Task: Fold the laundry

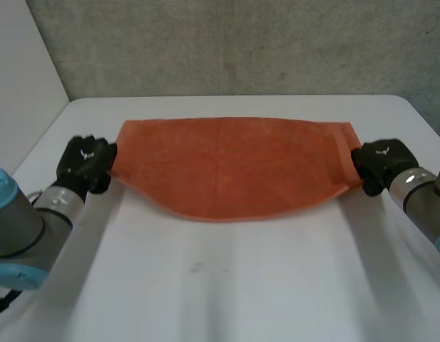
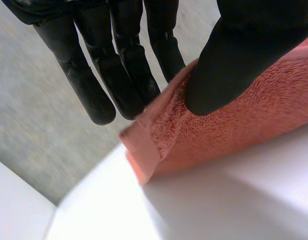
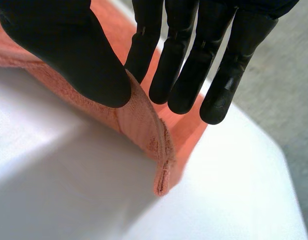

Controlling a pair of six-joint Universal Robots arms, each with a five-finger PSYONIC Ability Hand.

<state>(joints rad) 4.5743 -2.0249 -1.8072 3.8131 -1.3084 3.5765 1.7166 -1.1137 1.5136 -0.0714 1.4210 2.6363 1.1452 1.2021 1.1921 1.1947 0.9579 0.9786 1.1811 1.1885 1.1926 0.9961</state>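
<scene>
An orange towel (image 1: 234,167) is stretched across the far half of the white table (image 1: 227,285), folded double, its near edge sagging in a curve. My left hand (image 1: 84,162) holds the towel's left end; there the thumb (image 2: 243,55) presses the orange towel (image 2: 233,135) against straight fingers (image 2: 121,70). My right hand (image 1: 380,162) holds the right end, with the thumb (image 3: 69,50) pinching the towel's hemmed corner (image 3: 144,125) against the fingers (image 3: 193,65). Both ends are lifted slightly off the table.
A grey concrete wall (image 1: 227,43) rises behind the table. A white panel (image 1: 20,85) stands at the far left. The table's right edge (image 1: 430,121) runs close past my right hand.
</scene>
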